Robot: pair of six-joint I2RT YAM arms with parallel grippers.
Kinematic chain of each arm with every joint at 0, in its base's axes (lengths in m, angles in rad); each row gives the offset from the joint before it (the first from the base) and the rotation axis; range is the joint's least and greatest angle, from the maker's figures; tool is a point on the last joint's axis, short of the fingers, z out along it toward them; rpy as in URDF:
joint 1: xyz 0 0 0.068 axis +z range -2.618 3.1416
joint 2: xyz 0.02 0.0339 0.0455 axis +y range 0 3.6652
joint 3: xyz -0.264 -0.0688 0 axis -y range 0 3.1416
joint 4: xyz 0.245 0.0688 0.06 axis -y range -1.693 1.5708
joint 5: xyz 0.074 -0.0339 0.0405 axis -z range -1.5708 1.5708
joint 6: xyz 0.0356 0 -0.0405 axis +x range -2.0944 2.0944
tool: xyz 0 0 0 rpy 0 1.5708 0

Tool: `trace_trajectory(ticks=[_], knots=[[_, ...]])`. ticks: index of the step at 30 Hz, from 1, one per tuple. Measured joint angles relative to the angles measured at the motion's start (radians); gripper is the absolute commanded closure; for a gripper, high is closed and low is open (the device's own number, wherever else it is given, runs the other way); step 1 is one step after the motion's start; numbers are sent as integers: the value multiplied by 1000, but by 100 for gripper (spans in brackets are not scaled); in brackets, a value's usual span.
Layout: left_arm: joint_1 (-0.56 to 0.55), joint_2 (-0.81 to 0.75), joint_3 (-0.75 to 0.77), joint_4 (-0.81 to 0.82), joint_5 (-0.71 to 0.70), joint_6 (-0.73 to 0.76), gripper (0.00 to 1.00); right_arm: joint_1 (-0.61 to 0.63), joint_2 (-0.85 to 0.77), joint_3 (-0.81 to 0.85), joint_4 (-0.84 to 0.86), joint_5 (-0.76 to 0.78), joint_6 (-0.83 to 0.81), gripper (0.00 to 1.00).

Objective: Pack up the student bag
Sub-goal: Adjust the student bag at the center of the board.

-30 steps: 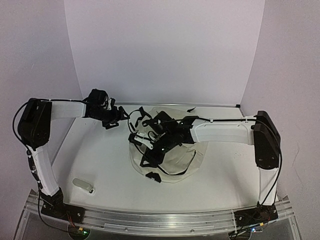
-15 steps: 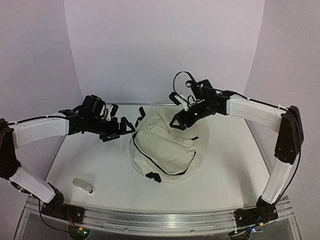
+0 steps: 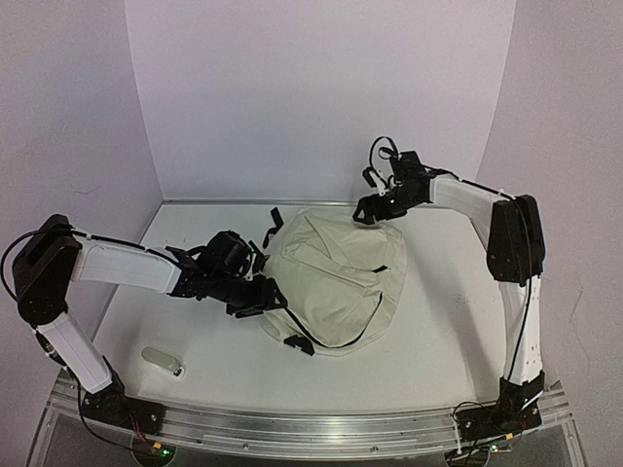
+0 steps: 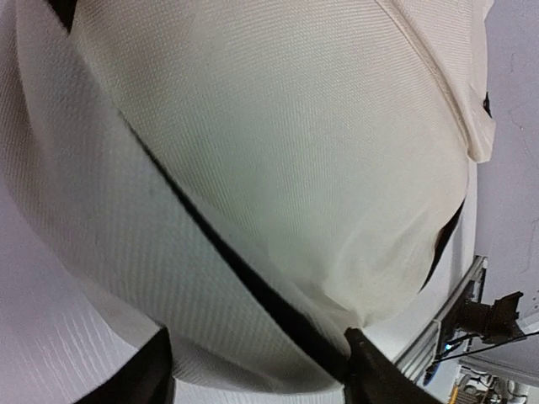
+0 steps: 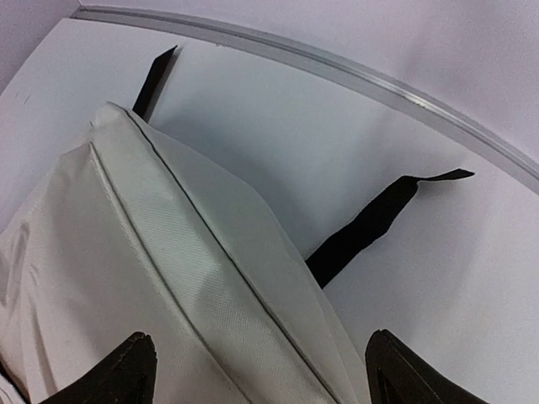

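Observation:
The student bag (image 3: 336, 277) is a cream fabric backpack lying bulged in the middle of the table, with a black zipper line (image 4: 227, 252) running across it. My left gripper (image 3: 261, 297) is low against the bag's near left edge. Its jaws stand apart, with the bag's edge and zipper seam between the fingers (image 4: 370, 374). My right gripper (image 3: 375, 209) hovers open over the bag's far right corner (image 5: 194, 278), holding nothing. In the left wrist view the bag (image 4: 278, 151) fills nearly the whole picture.
A small clear bottle-like thing (image 3: 161, 362) lies at the front left. Black straps (image 5: 370, 223) trail from the bag's far side toward the back wall rail (image 5: 337, 71). A metal rail (image 3: 311, 428) runs along the table's near edge.
The right arm lifted off the bag and drew back to its far right corner, opening wider. The left arm swung from the back left down to the bag's near left edge.

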Motion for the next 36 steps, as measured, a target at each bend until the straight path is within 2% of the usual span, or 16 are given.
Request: trace_trajectory(ticks=[4, 5, 8, 12, 14, 16, 18, 21, 24, 26, 30, 36], knots=[[23, 33, 13, 13, -7, -10, 92, -6, 58, -5, -14, -50, 6, 26], [41, 33, 13, 17, 6, -21, 98, -9, 59, -20, -11, -66, 7, 29], [136, 33, 2, 41, 45, -34, 100, -24, 21, -110, 21, -134, 13, 37], [283, 64, 28, 53, 97, -24, 100, -45, -100, -312, 41, -239, 28, 39], [340, 136, 105, 37, 134, -3, 100, -42, -182, -437, 43, -304, 35, 39], [380, 261, 255, 7, 166, 25, 100, -19, -262, -546, 25, -348, 39, 39], [404, 382, 408, -25, 194, 58, 95, 30, -327, -630, 0, -379, 39, 39], [415, 542, 648, -62, 244, 98, 68, 153, -368, -705, -24, -425, 23, 36], [414, 586, 733, -54, 269, 122, 50, 292, -369, -712, -51, -485, -1, 35], [412, 576, 750, -57, 268, 145, 43, 340, -380, -712, -82, -505, -16, 34], [410, 479, 683, -77, 234, 185, 39, 329, -452, -691, -133, -437, -45, 35], [410, 128, 326, -29, 169, 155, 39, 319, -513, -530, -133, -240, -52, 38]])
